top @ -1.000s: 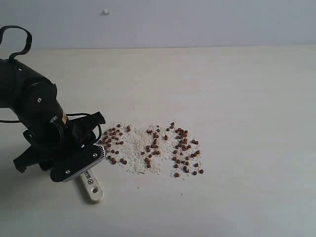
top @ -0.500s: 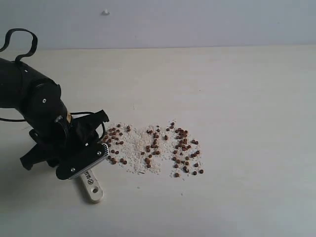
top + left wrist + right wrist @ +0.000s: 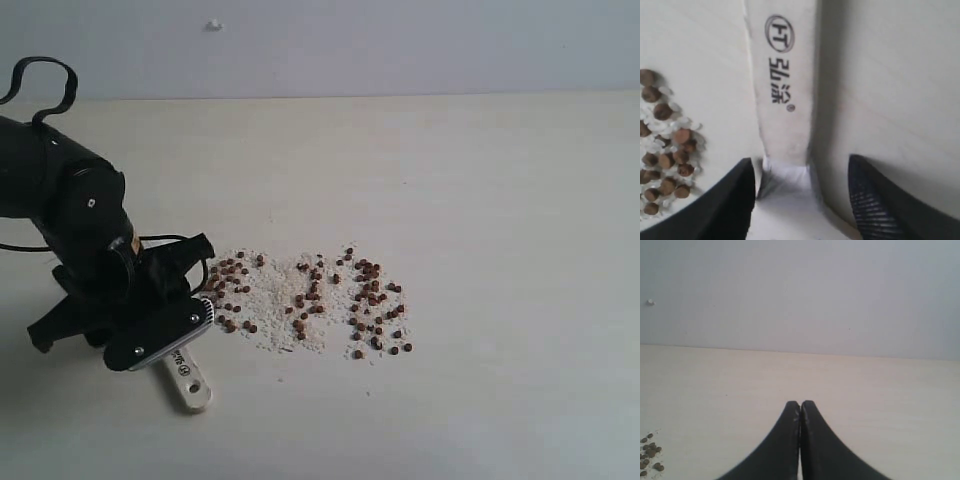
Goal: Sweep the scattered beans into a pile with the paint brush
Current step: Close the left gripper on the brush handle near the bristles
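- The black left gripper (image 3: 802,200) hangs low at the table's left side, its jaws apart either side of the brush's silver metal band; the wrist view is too blurred to say whether one finger touches it.
- The wide flat paint brush (image 3: 188,380), with a pale cream wooden handle bearing black print, lies flat, its handle end pointing toward the near edge and its bristles hidden under the gripper.
- Tiny round reddish-brown beans (image 3: 310,295) lie scattered just right of the brush, in loose clusters over whitish crumbs (image 3: 270,305).
- The pale cream table (image 3: 500,250) runs bare rightward and back to the grey wall (image 3: 400,40).
- The black right gripper (image 3: 800,440) hovers with its jaws pressed together, empty.
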`<control>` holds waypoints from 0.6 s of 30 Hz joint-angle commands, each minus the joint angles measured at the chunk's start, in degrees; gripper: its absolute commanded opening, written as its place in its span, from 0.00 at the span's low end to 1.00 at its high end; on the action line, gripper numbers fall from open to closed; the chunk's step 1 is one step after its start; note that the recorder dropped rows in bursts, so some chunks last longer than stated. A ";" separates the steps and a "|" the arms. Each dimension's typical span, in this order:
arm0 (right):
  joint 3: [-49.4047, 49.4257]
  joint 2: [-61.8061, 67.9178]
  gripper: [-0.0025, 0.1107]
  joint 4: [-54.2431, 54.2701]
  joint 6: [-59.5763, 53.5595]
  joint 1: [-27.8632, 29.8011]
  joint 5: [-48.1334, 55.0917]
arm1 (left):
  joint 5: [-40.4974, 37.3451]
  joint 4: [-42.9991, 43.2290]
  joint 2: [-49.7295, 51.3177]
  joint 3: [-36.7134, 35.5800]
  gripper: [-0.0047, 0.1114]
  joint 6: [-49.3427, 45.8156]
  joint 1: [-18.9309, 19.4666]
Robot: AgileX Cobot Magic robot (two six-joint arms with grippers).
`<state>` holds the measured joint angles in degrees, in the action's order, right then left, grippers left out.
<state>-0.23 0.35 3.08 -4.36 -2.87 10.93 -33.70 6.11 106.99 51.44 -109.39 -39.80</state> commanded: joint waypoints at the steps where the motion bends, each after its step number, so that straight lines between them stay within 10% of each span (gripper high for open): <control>1: 0.23 -0.35 0.02 -0.08 -0.05 0.18 -0.78 | -2.33 -1.20 1.56 -0.83 0.50 0.15 -0.30; 13: 0.23 -0.35 0.02 -0.21 -0.05 0.18 -0.78 | -1.24 -2.09 1.56 -0.83 0.05 2.82 -0.30; 18: 0.23 -0.35 0.02 -0.21 -0.05 0.18 -0.78 | 2.61 -2.09 -0.15 -0.83 0.04 6.33 -0.30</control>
<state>-0.23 0.35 3.08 -4.36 -2.87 10.93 -34.55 5.95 106.75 51.44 -105.89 -39.80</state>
